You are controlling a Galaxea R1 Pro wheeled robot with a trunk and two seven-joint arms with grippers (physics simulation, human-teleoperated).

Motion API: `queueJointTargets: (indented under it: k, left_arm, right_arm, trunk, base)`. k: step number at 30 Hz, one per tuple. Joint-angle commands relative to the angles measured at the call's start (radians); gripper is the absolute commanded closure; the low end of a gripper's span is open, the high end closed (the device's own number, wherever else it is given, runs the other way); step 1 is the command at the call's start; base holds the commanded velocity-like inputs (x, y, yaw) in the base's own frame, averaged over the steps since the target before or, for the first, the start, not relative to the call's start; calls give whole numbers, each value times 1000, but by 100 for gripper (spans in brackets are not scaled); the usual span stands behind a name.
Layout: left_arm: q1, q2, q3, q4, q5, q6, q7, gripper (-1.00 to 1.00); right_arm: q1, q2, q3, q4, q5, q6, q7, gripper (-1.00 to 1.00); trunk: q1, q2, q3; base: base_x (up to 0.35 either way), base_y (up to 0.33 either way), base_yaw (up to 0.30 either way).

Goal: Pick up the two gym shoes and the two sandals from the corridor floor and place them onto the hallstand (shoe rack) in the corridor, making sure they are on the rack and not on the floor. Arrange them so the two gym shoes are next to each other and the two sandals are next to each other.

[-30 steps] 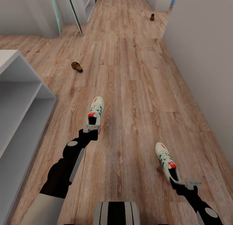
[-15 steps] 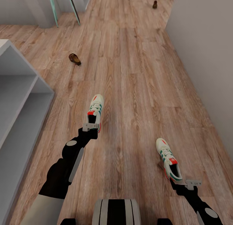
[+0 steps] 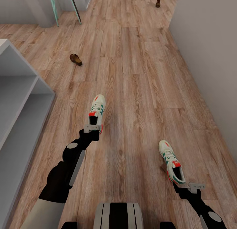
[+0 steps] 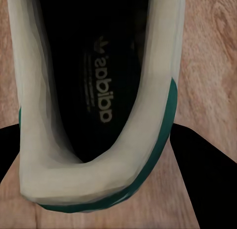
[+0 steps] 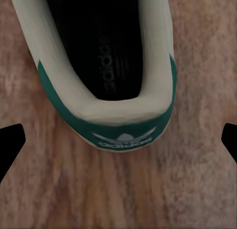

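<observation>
One gym shoe (image 3: 97, 111) hangs toe-forward from my left gripper (image 3: 92, 128), which is shut on its heel. In the left wrist view the heel rim (image 4: 98, 174) sits between the two dark fingers (image 4: 205, 174). The other gym shoe (image 3: 171, 160) lies on the corridor floor (image 3: 138, 90) at the lower right. My right gripper (image 3: 195, 187) hovers open just behind its heel; the green heel patch (image 5: 123, 137) shows with the fingertips (image 5: 10, 140) spread wide on either side. One sandal (image 3: 75, 59) lies on the floor at mid left, another sandal (image 3: 158, 3) far up the corridor. The hallstand (image 3: 23, 100) stands at the left.
A pale wall (image 3: 210, 58) runs along the right side of the corridor. A leaning frame with teal edges (image 3: 54, 8) and a white unit stand at the top left. Open wood floor stretches between the hallstand and the wall.
The head view shifted during the first half second, sliding the floor, sandals and right shoe up the picture. The left shoe stayed fixed to my left gripper. Both arms look unmoved.
</observation>
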Motion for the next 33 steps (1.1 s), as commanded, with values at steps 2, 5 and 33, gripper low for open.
queueJointTargets:
  k: [2, 5, 33]
  left_arm:
    - [0, 0, 0, -1, 1, 5, 1, 100]
    - [0, 0, 0, -1, 1, 5, 1, 100]
    - [-1, 2, 1, 0, -2, 4, 0, 100]
  right_arm:
    - [-1, 1, -6, 1, 10, -5, 6, -100]
    - [-1, 1, -6, 1, 10, -5, 6, -100]
    - [-1, 1, -6, 2, 10, -5, 6, -100]
  trunk:
    - [0, 0, -1]
    - [0, 0, -1]
    - [0, 0, -1]
  base:
    - [45, 0, 0]
    - [15, 0, 0]
    - [46, 0, 0]
